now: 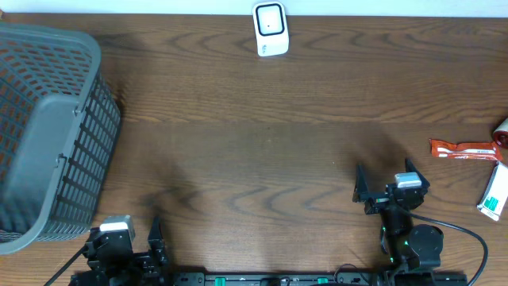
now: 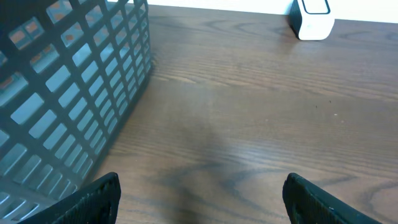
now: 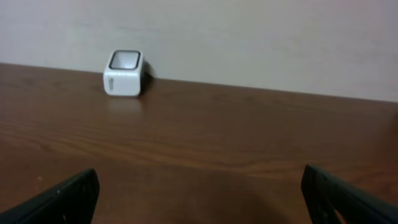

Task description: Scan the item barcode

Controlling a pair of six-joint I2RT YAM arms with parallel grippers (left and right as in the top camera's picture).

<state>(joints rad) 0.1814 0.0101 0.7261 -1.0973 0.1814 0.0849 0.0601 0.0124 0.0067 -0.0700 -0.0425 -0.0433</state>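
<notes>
A white barcode scanner (image 1: 271,30) stands at the table's far edge, also visible in the left wrist view (image 2: 314,18) and the right wrist view (image 3: 124,73). Possible items lie at the right edge: a red-orange sachet (image 1: 464,148), a white and teal box (image 1: 496,195), and a red and white thing (image 1: 502,132) cut off by the frame. My right gripper (image 1: 389,181) (image 3: 199,196) is open and empty, left of those items. Near the front left, my left gripper (image 1: 128,238) (image 2: 202,199) is open over bare wood.
A large grey mesh basket (image 1: 48,127) fills the left side of the table, and its wall (image 2: 68,93) stands close to the left gripper. The wooden table (image 1: 262,159) stretches between the arms and the scanner.
</notes>
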